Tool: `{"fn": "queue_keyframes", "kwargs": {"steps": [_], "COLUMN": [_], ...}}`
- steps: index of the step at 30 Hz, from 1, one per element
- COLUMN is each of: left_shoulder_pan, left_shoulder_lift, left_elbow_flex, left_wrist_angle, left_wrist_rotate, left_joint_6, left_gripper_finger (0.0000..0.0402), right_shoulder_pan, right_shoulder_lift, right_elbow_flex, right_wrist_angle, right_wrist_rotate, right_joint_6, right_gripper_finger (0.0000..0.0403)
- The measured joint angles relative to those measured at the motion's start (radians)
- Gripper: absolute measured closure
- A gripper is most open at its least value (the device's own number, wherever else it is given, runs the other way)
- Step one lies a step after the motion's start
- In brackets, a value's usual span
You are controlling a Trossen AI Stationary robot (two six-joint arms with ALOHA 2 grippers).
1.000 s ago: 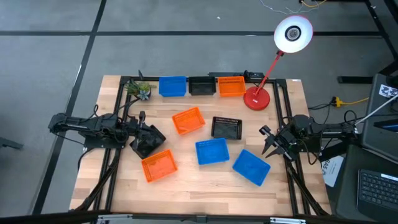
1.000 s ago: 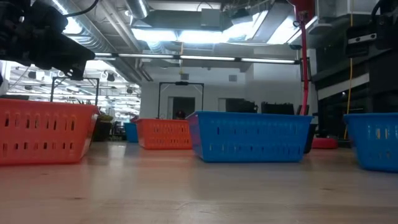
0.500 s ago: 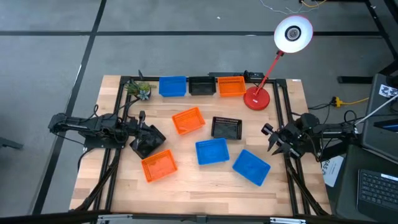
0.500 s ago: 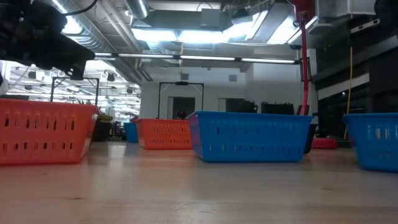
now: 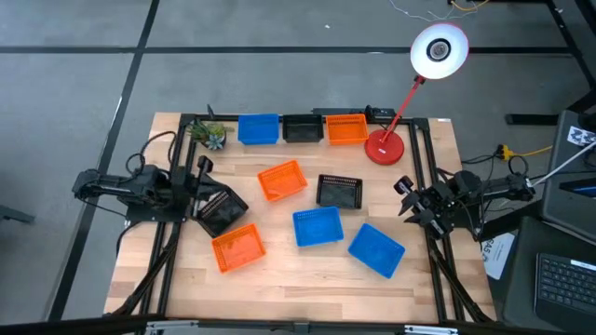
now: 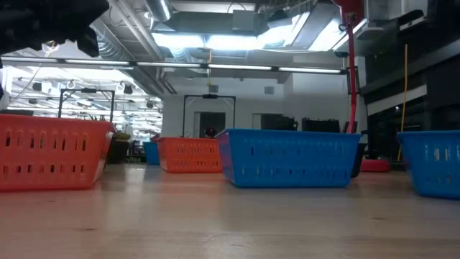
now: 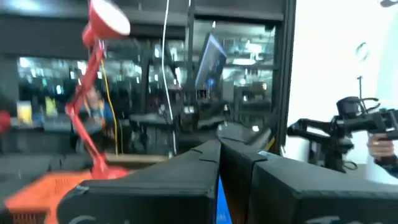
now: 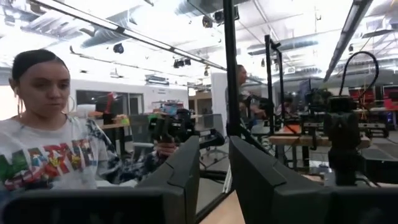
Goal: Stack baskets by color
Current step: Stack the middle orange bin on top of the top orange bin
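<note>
Three baskets stand in a row at the far edge: blue (image 5: 258, 128), black (image 5: 302, 127), orange (image 5: 346, 128). Loose on the table lie an orange basket (image 5: 282, 180), a black one (image 5: 340, 191), two blue ones (image 5: 318, 226) (image 5: 376, 249) and an orange one (image 5: 238, 247). Another black basket (image 5: 223, 216) sits at the left, just below my left gripper (image 5: 212, 191), which is shut, tipped upward and touches nothing. My right gripper (image 5: 405, 198) hangs open and empty at the table's right edge, also tipped upward.
A red desk lamp (image 5: 384, 147) stands at the far right, with its head over the floor beyond. A small green plant (image 5: 209, 135) sits at the far left corner. A person (image 8: 43, 137) sits beyond the table's near side.
Both grippers have tipped upward and risen a little. My left gripper climbs almost out of the low view. My right gripper has also swung slightly toward the far edge and rolled. No basket has moved, and neither gripper's opening has changed.
</note>
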Motion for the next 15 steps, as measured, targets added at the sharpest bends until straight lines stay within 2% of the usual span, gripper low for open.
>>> {"fn": "queue_keyframes", "kwargs": {"steps": [5,8,12,15], "left_shoulder_pan": [0.000,0.000,0.000,0.000], "left_shoulder_lift": [0.000,0.000,0.021,0.085], "left_elbow_flex": [0.000,0.000,0.013,0.058], "left_wrist_angle": [0.000,-0.046,-0.081,-0.202], "left_wrist_rotate": [0.000,-0.013,-0.154,-0.196], "left_joint_6": [0.029,0.029,-0.103,-0.188], "left_gripper_finger": [0.0400,0.0400,0.0400,0.0400], "right_shoulder_pan": [0.068,0.084,0.085,0.085], "right_shoulder_lift": [0.088,0.144,0.196,0.213], "right_elbow_flex": [0.000,0.001,0.001,0.001], "right_wrist_angle": [0.192,0.231,0.236,0.244], "right_wrist_rotate": [0.085,0.140,0.201,0.298], "right_joint_6": [-0.008,-0.072,-0.128,-0.127], "right_gripper_finger": [0.0315,0.0315,0.0315,0.0315]}}
